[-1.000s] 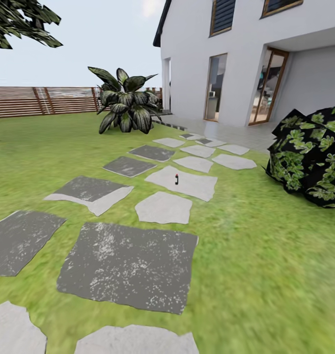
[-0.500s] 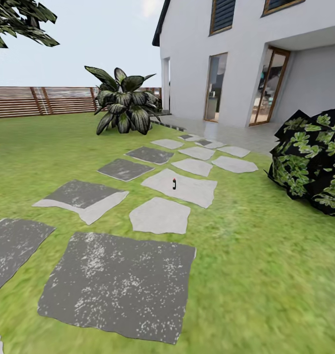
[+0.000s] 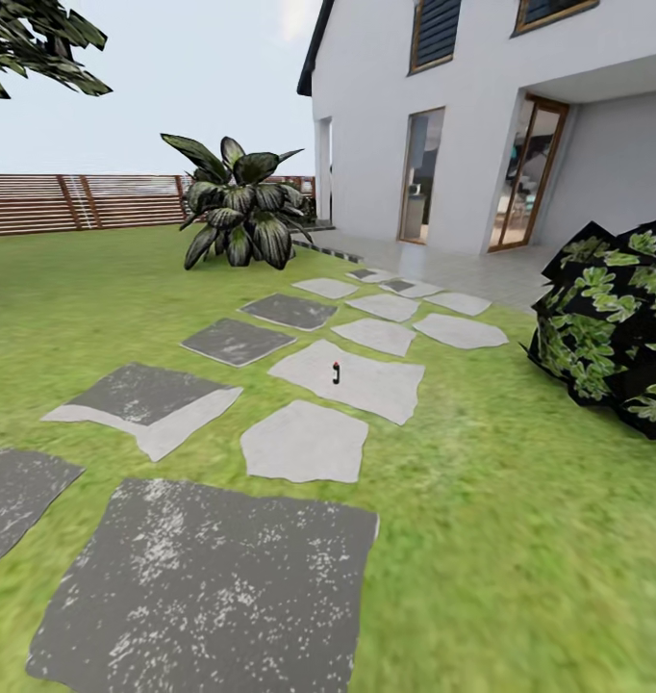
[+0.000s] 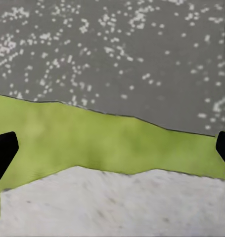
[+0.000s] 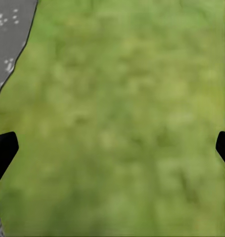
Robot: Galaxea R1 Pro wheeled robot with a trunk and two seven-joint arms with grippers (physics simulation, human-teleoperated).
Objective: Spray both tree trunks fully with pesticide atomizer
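Bottle: your pesticide atomizer (image 3: 336, 372) stands upright on a pale grey stone (image 3: 352, 379), ahead of you near the middle of the head view. It is tiny, dark, with a red top.
Path to it: you see a big dark speckled stone (image 3: 208, 587) closest to you, then a pale stone (image 3: 306, 443), then the bottle's stone. Grass (image 3: 482, 539) runs between them. Nothing tall stands on these stones.
Off to your right: a dark bush with green leaves (image 3: 617, 332) sits on the grass, well apart from the bottle.
Far ahead, left of the path: a leafy plant with long dark leaves (image 3: 237, 202) stands before the brown slatted fence (image 3: 68, 200).
House: the white house (image 3: 482, 115) with glass doors rises behind the stones on your right.
Tree: only some jagged dark green leaves (image 3: 30, 43) hang in the top left corner. You cannot see a trunk.
Left gripper (image 4: 112, 150): its two dark finger tips sit far apart at the edges of the left wrist view. It holds nothing. Below it you see a dark stone, a strip of grass and a pale stone.
Right gripper (image 5: 112, 150): its tips are spread wide too, with nothing between them. Below it is grass, with a bit of dark stone at one corner.
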